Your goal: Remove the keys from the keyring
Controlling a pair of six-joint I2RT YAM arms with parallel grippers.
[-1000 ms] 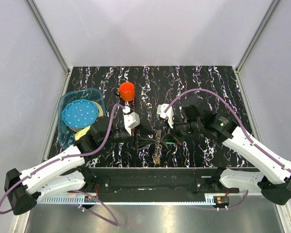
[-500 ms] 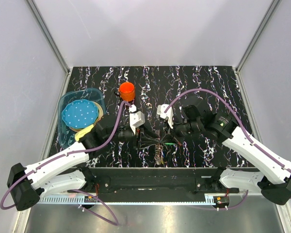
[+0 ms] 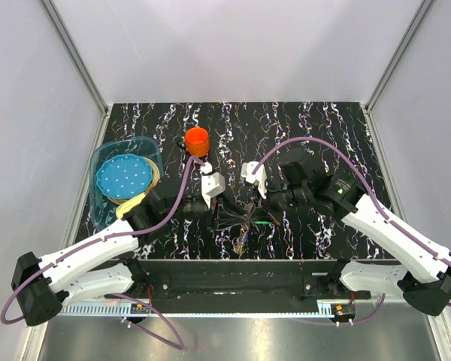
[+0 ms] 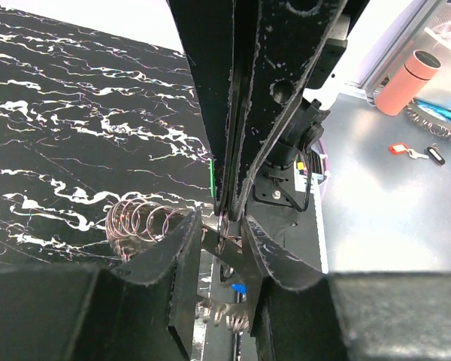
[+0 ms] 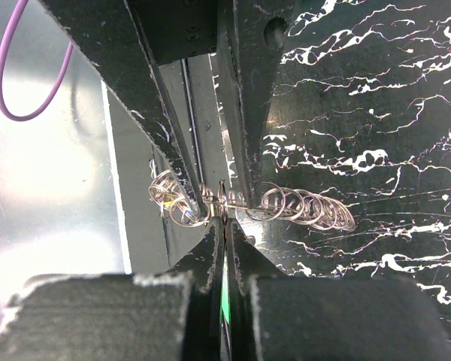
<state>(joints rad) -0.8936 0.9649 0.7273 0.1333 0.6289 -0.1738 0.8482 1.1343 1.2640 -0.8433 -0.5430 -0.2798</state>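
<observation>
Took orange cup (image 3: pixel 197 141) on the marbled table (image 3: pixel 323 128) as reference for all positions.

Located keyring (image 3: pixel 245 218) nearer the arm bases than the cup and slightly to its right, between the two sets of fingertips. Seen close up as a string of thin wire loops, not one solid ring.

Found right gripper (image 5: pixel 224 216) reaching in from well to the right of the cup, fingers pressed fully together. Pinching one thin loop near the middle of the string.

Found left gripper (image 4: pixel 219 235) almost straight toward the bases from the cup, tip to tip with the right one. Jaws narrowed to a small gap, straddling the same stretch of loops. Real contact of pads with wire versus mere bracketing: cannot tell.

Spotted keys (image 4: pixel 238 287) hanging under the bunch, on its side away from the cup. One blue head clear; others too small or hidden to count. Noted a green sliver beside the right fingers, possibly a key head; not resolvable.

Progress, as a judgement: early. Made out no key lying apart from the bunch in the top view, hence counted none as freed. Judged the ring secured on one side at least; second hold unconfirmed.

Left to do: spread one loop, work each key round and off the wire, repeat for every colour, set ring down.
</observation>
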